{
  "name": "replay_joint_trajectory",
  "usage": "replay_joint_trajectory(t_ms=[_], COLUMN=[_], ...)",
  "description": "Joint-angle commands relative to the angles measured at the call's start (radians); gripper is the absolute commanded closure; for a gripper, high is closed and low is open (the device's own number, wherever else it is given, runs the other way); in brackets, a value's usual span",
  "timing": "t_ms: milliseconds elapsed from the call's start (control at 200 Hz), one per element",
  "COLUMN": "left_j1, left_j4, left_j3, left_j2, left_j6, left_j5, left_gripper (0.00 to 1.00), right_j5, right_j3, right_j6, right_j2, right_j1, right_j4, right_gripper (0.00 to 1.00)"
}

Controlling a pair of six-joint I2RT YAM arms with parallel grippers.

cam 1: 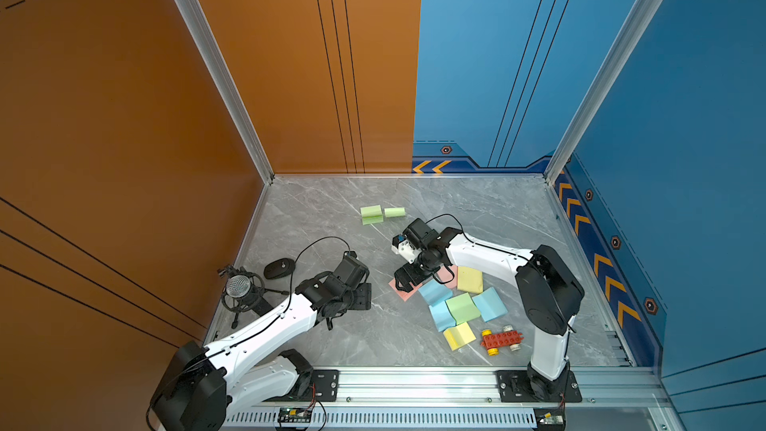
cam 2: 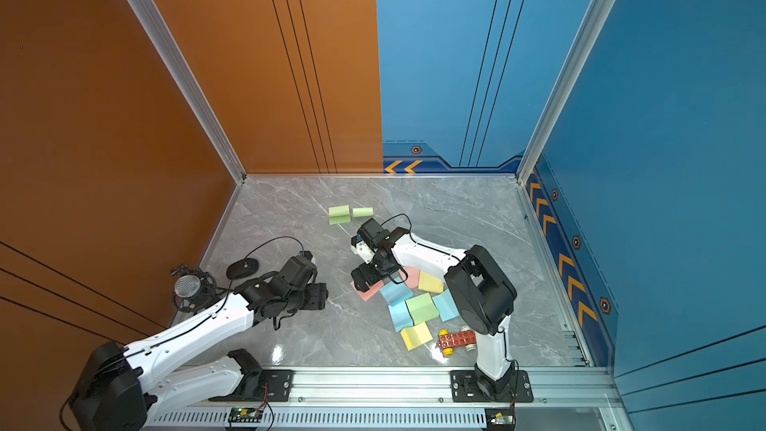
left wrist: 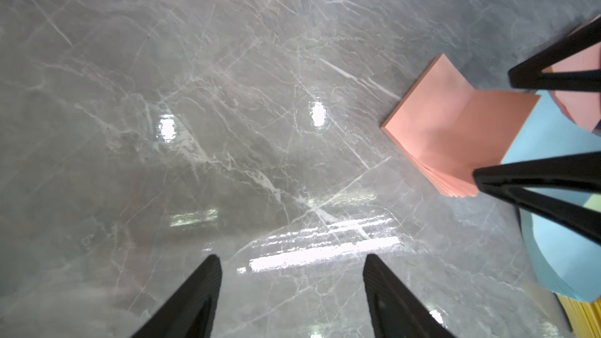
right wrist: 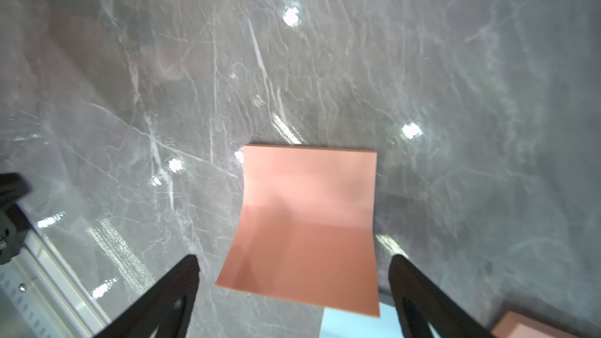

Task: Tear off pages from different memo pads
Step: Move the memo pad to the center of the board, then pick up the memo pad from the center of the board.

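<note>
The right end effector [right wrist: 294, 263] hangs with jaws spread wide over a pink memo pad [right wrist: 309, 209], gripping nothing. The left end effector [left wrist: 292, 260] is spread wide above the grey surface [left wrist: 162, 76], empty.

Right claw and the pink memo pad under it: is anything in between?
Nothing visible does. In the right wrist view the right claw stands open with the pink memo pad directly between and ahead of its fingers, its near edge curled up, nothing lying on it.
</note>
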Motion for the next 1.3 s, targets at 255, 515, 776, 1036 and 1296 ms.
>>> replay_joint_trajectory(t_ms=[255, 515, 776, 1036, 1296], left_j1=[-0.051, -0.043, -0.038, -0.026, -0.005], left_j4=[0.107, 0.107, 0.105, 0.105, 0.105], left_j3=[0.066, 0.215, 0.239, 0.269, 0.305], left_j2=[0.068, 0.287, 0.396, 0.436, 0.48], left_j6=[0.107, 0.223, 0.269, 0.274, 0.259], left_j5=[0.173, 0.244, 0.261, 0.268, 0.266], left_gripper=[0.06, 0.04, 0.04, 0.04, 0.08], right_j5=[0.138, 0.129, 0.132, 0.135, 0.139], right_j3=[-0.247, -0.382, -0.369, -0.372, -0.372], right_j6=[0.052, 0.086, 0.094, 0.092, 0.089], right_j2=[-0.263, -0.345, -0.324, -0.318, -0.315], right_j1=[-0.098, -0.137, -0.135, -0.133, -0.132], right_j4=[0.177, 0.349, 0.35, 0.346, 0.344], right_gripper=[0.06, 0.06, 0.06, 0.06, 0.06])
